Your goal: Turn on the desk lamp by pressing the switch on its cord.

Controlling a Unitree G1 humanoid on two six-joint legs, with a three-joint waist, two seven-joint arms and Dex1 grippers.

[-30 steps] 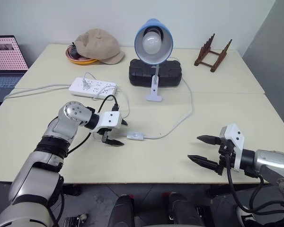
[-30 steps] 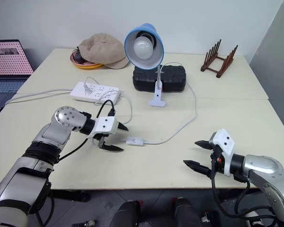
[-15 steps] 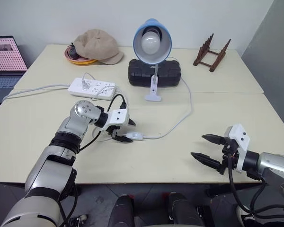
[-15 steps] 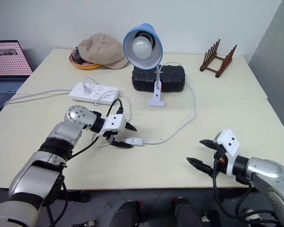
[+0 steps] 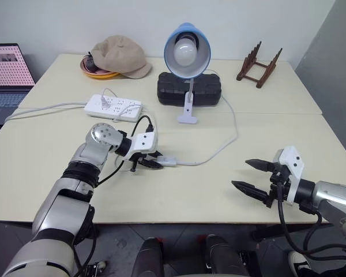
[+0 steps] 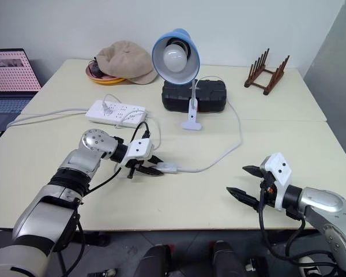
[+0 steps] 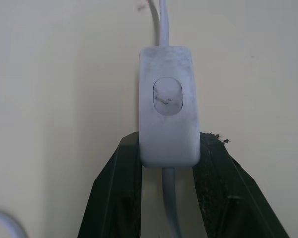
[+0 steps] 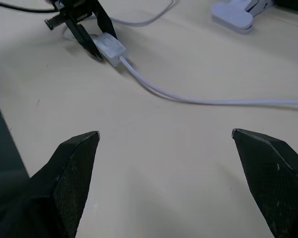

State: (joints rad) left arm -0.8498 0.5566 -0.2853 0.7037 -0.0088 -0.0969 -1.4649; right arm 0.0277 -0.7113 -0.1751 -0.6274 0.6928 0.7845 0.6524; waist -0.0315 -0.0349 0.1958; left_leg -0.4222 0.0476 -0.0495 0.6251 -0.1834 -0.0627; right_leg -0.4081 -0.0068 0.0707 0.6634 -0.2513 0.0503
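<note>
Your left gripper (image 5: 151, 163) has its fingers pinched on the near end of the switch (image 7: 168, 111), holding it by the sides on the table (image 5: 179, 196), forward of the power strip (image 5: 113, 107). The rocker faces up, unpressed by the look of the unlit desk lamp (image 5: 187, 55). The cord (image 5: 219, 147) loops away toward the lamp's base. Your right gripper (image 5: 260, 177) hovers spread wide, well apart. Judging by this, you're steadying the switch; next, bring a right fingertip onto the rocker.

left arm reaching inward, right arm waiting
left gripper (image 5: 152, 163) is pinching the switch; right gripper (image 5: 251, 176) hovers with fingers spread wide.
</note>
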